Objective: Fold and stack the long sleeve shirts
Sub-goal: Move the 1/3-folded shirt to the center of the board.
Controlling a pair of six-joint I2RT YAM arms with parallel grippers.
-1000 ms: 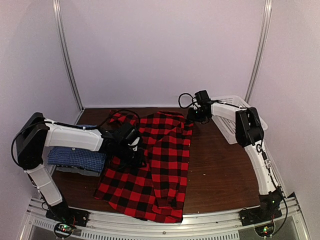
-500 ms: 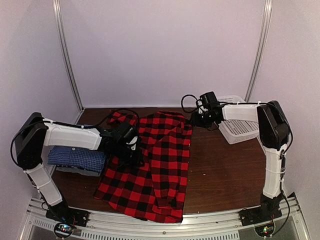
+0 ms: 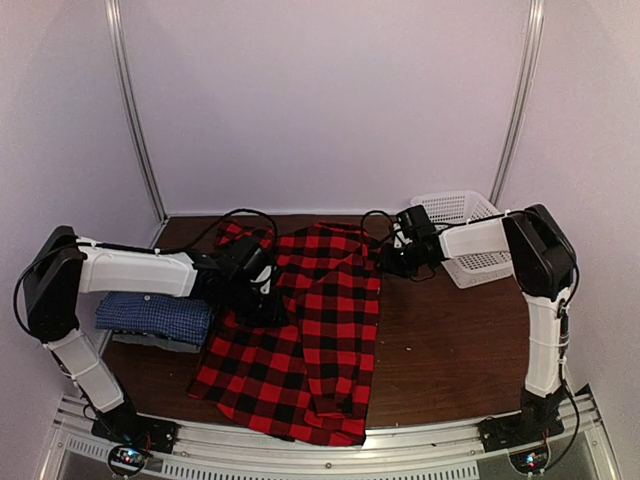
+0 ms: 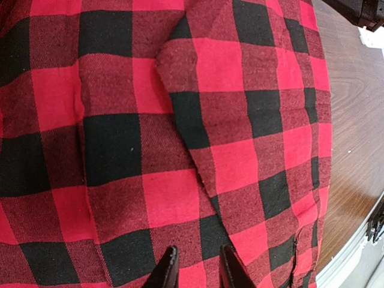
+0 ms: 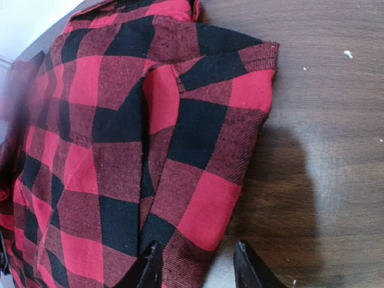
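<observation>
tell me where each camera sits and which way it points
top external: high behind the bases, facing down over the table; both arms, left hand, right hand show.
left wrist: on the left arm, looking down at the plaid shirt; own fingertips show.
right wrist: on the right arm, looking down at that shirt's corner; own fingertips show.
shared: all see the plaid shirt.
</observation>
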